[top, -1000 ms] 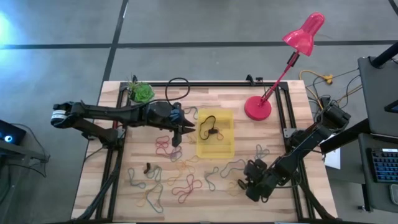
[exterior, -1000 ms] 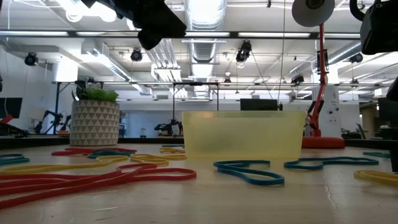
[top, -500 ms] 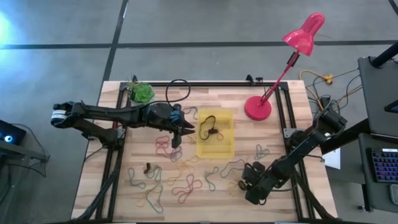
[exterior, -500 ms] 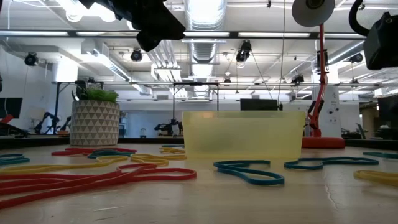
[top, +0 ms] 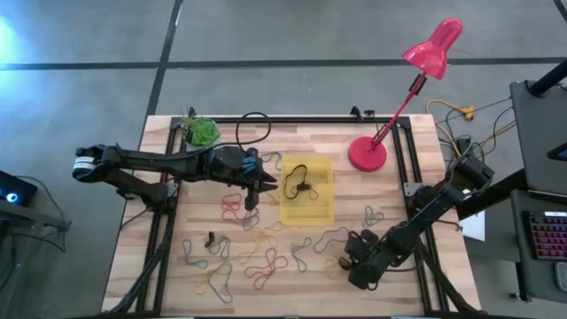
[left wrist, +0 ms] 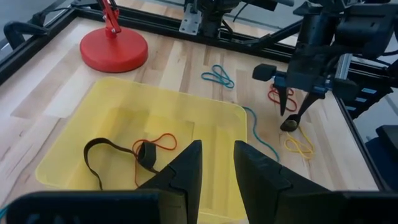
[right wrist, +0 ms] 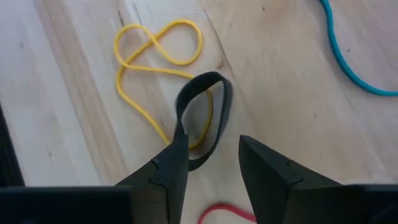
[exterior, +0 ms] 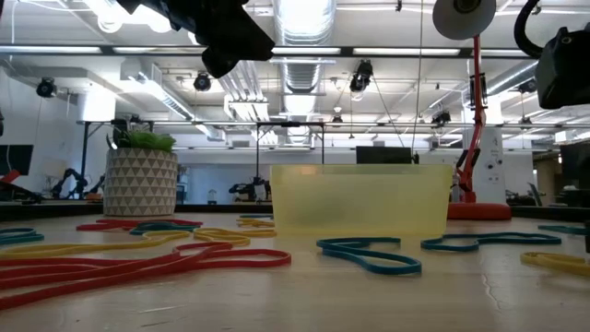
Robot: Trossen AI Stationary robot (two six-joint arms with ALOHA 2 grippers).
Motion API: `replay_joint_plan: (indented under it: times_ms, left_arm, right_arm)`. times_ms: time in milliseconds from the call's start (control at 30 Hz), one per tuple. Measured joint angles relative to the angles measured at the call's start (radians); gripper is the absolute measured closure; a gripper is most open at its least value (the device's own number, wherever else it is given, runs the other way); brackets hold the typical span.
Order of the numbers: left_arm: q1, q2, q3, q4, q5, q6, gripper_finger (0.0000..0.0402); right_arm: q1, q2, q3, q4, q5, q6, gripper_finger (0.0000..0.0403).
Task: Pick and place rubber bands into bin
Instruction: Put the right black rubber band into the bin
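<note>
The yellow bin (top: 321, 209) sits mid-table, with a black band (left wrist: 99, 149) and an orange band (left wrist: 163, 142) lying in it. Many coloured rubber bands (top: 262, 259) lie loose on the wood in front of it. My left gripper (top: 266, 187) hovers open and empty above the bin's left rim (left wrist: 124, 106). My right gripper (right wrist: 211, 163) points steeply down near the front right, open. Its fingers stand on either side of a dark band (right wrist: 209, 79) that lies across a yellow band (right wrist: 158, 45). My left gripper touches nothing. My right gripper comes from above at the dark band's near end (right wrist: 194, 163), which runs in between the two fingers. One fingertip (right wrist: 175, 149) stands right against the band's side, but I cannot tell whether it touches. The band lies on the table.
A pink desk lamp (top: 367, 152) stands at the far right and a potted plant (top: 202, 131) at the far left. A black cable (top: 253, 124) loops at the far edge. A blue band (right wrist: 348, 59) and a red band (right wrist: 224, 214) lie near my right gripper.
</note>
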Motion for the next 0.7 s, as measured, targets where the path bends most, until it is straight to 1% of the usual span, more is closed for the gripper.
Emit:
replay_joint_plan:
  times_ms: [233, 300, 433, 567, 700]
  left_arm:
    - [-0.001, 0.0, 0.0, -0.001, 0.0, -0.001, 0.0324]
    - [-0.001, 0.0, 0.0, -0.001, 0.0, -0.001, 0.0324]
    - [-0.001, 0.0, 0.0, -0.001, 0.0, -0.001, 0.0324]
    - [-0.001, 0.0, 0.0, 0.0, 0.0, -0.001, 0.0324]
    - [-0.002, 0.0, 0.0, 0.0, -0.001, -0.001, 0.0324]
  right_arm:
    - [0.0, 0.016, -0.002, 0.0, 0.0, 0.03, 0.0306]
    - [0.0, 0.015, -0.002, 0.0, 0.0, 0.029, 0.0326]
    - [0.0, 0.001, 0.002, -0.001, 0.001, 0.003, 0.0383]
    - [0.0, -0.011, 0.009, -0.002, 0.005, -0.005, 0.0393]
    - [0.0, -0.03, 0.024, -0.015, 0.006, -0.014, 0.0395]
